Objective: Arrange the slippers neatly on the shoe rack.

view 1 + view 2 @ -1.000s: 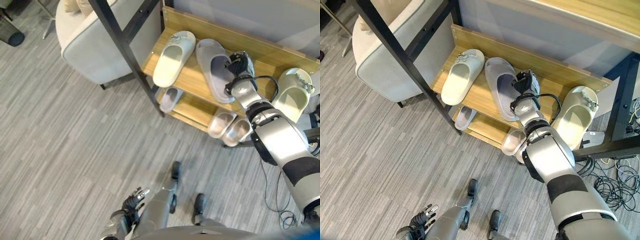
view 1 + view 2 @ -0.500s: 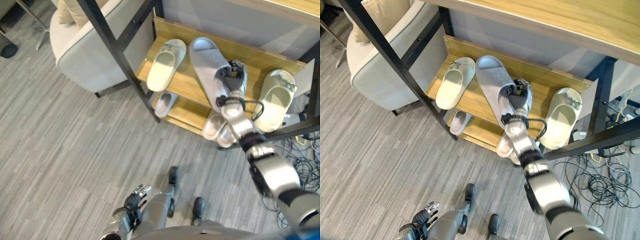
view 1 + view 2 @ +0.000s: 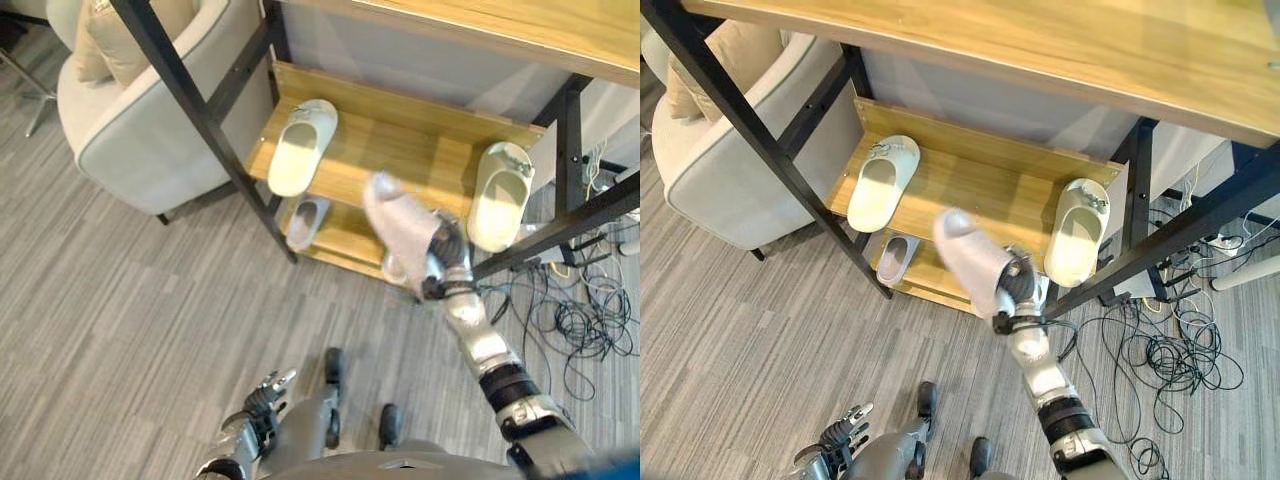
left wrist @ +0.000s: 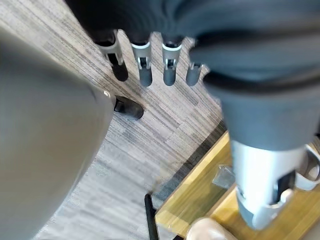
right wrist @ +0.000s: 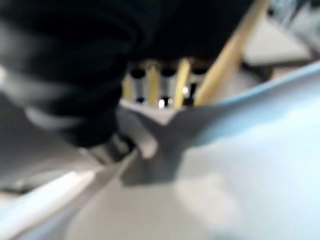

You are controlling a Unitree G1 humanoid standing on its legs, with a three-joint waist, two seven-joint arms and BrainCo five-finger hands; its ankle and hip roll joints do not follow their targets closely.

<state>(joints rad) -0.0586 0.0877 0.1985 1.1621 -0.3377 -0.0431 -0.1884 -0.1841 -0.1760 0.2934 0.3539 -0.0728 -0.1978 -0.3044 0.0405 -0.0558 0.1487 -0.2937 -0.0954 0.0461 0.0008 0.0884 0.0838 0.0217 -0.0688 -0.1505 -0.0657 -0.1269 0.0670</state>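
Off the front edge of the wooden shoe rack [image 3: 400,150], right hand [image 3: 1018,296] clamps a pale grey slipper [image 3: 968,262] in midair, cream slippers at ten [image 3: 296,148] and two o'clock [image 3: 499,196] leave the shelf's middle bare, left hand [image 3: 262,394] hangs slack-fingered over grey floor.

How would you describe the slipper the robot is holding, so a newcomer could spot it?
Find the wooden shoe rack beside the armchair. Before its front edge, the right hand grips a pale grey slipper. Unlike the cream slippers on the shelf, it is lifted clear.
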